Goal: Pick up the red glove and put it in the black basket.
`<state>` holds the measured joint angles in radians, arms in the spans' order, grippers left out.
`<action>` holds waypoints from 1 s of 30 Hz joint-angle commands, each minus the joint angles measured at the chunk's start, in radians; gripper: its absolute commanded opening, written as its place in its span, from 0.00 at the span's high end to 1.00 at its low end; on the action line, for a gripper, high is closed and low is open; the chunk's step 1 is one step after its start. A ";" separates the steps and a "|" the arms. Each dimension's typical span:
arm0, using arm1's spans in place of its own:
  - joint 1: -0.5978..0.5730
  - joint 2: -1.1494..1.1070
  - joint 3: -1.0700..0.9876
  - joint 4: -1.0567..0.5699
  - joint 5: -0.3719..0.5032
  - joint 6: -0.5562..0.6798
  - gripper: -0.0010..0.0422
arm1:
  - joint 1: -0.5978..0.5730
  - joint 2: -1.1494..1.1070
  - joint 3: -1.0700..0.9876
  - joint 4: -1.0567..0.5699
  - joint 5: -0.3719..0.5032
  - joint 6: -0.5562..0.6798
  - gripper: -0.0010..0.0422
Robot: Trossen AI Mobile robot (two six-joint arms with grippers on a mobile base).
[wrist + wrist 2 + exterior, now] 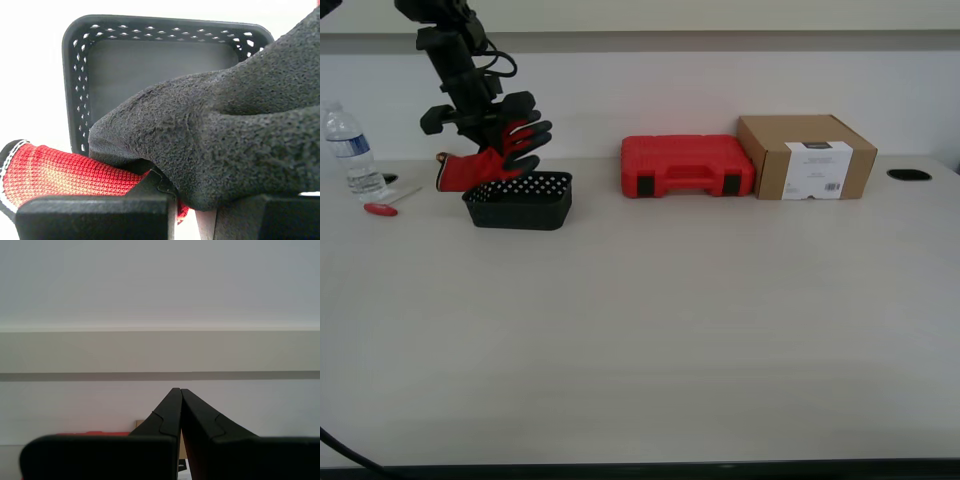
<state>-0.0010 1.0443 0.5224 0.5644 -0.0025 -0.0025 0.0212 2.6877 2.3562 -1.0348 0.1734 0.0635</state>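
Note:
The red glove (498, 153), red knit with dark coated fingers, hangs from my first gripper (492, 137) just above the black basket (519, 200) at the exterior view's left. In the first wrist view the glove (210, 135) fills the foreground, held between the jaws, with the empty basket (75, 90) right below it. My first gripper (187, 200) is shut on the glove. My second gripper (180, 390) is shut and empty, pointing at the wall; it is out of the exterior view.
A red tool case (686, 166) and a cardboard box (807, 156) stand at the back, right of the basket. A water bottle (350, 150) and a small red-handled tool (386, 206) lie at the far left. A dark grommet (908, 175) sits at the far right.

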 commanded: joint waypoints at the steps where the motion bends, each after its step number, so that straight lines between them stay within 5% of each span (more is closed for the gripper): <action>1: 0.001 0.000 0.001 0.002 0.000 0.003 0.98 | 0.000 0.003 0.000 -0.009 -0.001 -0.001 0.98; 9: 0.001 0.000 0.001 0.002 0.000 0.003 0.98 | -0.002 0.002 0.000 -0.017 -0.001 -0.046 0.79; 21: 0.001 0.000 0.001 0.002 0.000 0.003 0.98 | -0.003 -0.008 0.000 -0.091 -0.001 -0.071 0.25; 25: 0.001 0.000 0.001 0.003 0.000 0.003 0.98 | -0.003 -0.056 0.000 -0.154 0.000 -0.074 0.24; 30: 0.001 0.000 0.001 0.001 0.000 0.003 0.98 | -0.004 -0.227 0.000 -0.143 0.000 -0.083 0.47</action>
<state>-0.0002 1.0443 0.5224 0.5636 -0.0025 -0.0025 0.0177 2.4798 2.3550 -1.1812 0.1734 -0.0196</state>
